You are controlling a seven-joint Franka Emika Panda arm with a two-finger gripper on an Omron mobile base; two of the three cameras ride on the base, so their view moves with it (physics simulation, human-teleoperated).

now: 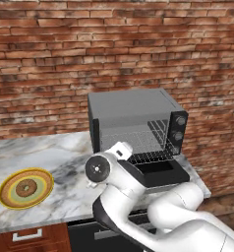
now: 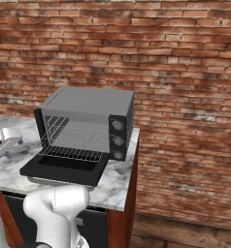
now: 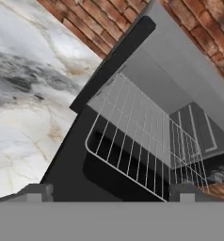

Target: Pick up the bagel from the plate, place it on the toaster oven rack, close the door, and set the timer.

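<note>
Left base view: bagel (image 1: pixel 26 188) on plate (image 1: pixel 25 187), door (image 1: pixel 156 172) open.

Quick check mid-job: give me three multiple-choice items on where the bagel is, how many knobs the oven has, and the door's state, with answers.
1. Where is the bagel?
A. On the plate
B. On the toaster oven rack
C. In the gripper

2. How many round knobs does the toaster oven's front panel have?
A. One
B. Three
C. Five

3. How is the door?
A. Shut
B. Folded down open
C. Taken off

Answers: 1 A, the brown ring lies at the plate's centre in the left base view; 2 B, three sit stacked in the right base view; 3 B, it lies flat before the open cavity.
</note>
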